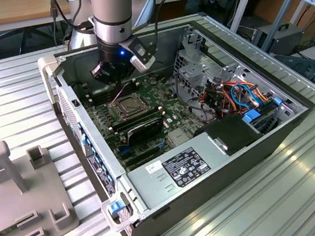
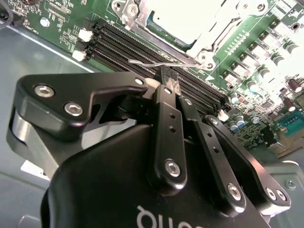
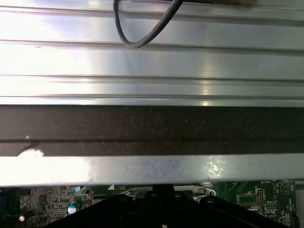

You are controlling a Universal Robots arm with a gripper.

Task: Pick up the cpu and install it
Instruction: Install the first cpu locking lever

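Gripper (image 2: 167,78): I see the fingers clenched together, holding nothing, above the memory slots (image 2: 142,47).
CPU (image 2: 183,21): seated in the socket (image 1: 127,106), at 12 o'clock of the fingertips.

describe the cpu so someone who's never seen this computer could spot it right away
Find the open computer case lying on the ribbed metal table, then the green motherboard inside it. Just below the robot's gripper in the exterior view sits a square socket with a metal frame; the cpu is the flat silver-grey square inside that frame, unlike the long black memory slots beside it.
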